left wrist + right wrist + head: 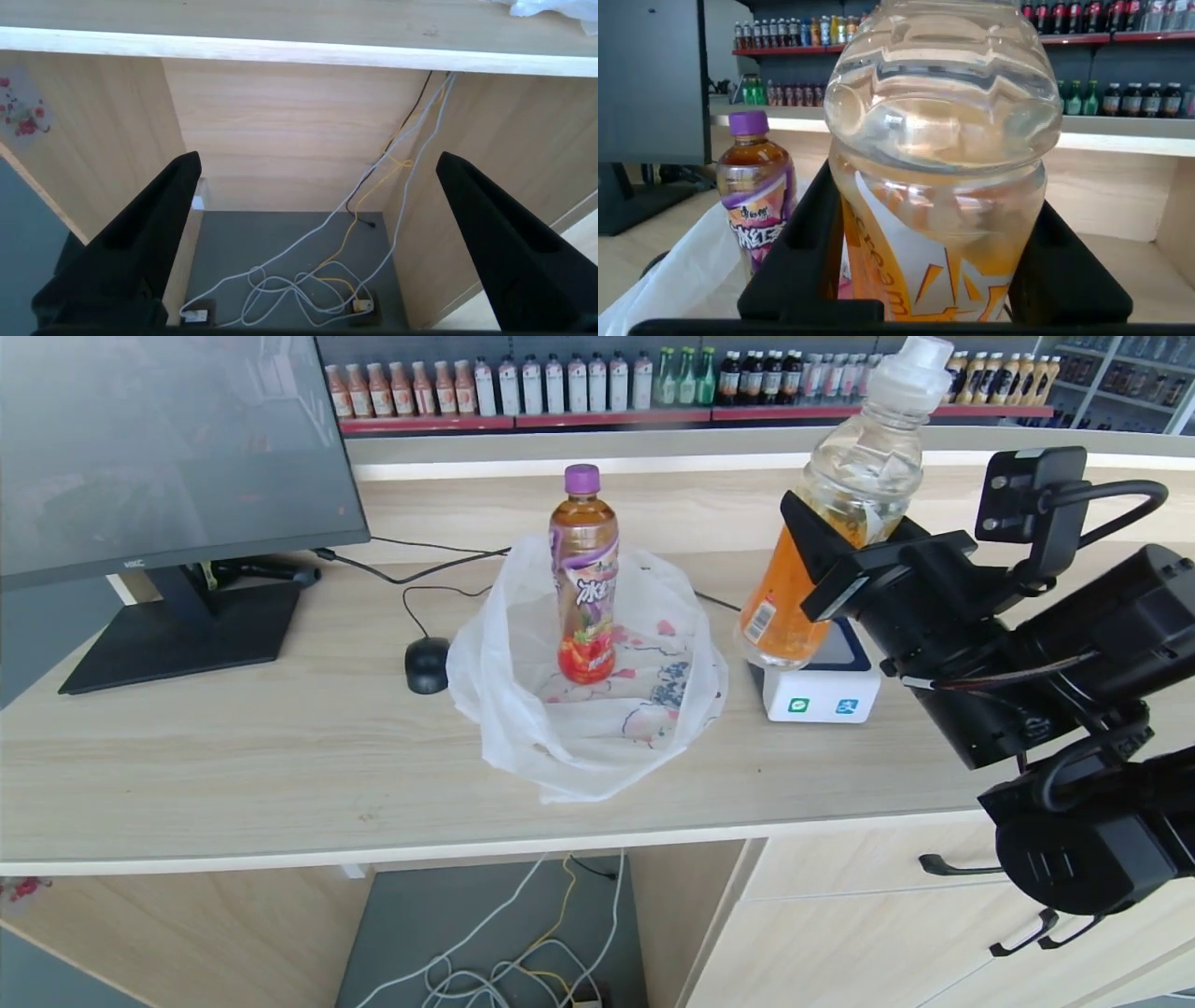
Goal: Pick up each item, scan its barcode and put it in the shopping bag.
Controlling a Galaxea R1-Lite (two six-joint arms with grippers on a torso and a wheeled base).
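My right gripper (pixel 822 565) is clenched around the waist of the orange-labelled bottle (pixel 782 607). It holds the bottle tilted, base hanging well below my fingers, over the white scanner (pixel 822 695). I judge it fairly heavy with liquid; the thin clear plastic may give under a squeeze and the label looks slick, so the waist above the label suits best. The shopping bag (pixel 495 709), a purple-capped bottle (pixel 585 579) standing inside, lies left of my gripper. The scanner's window is hidden behind the bottle. My left gripper (pixel 318 163) hangs released in front of the counter.
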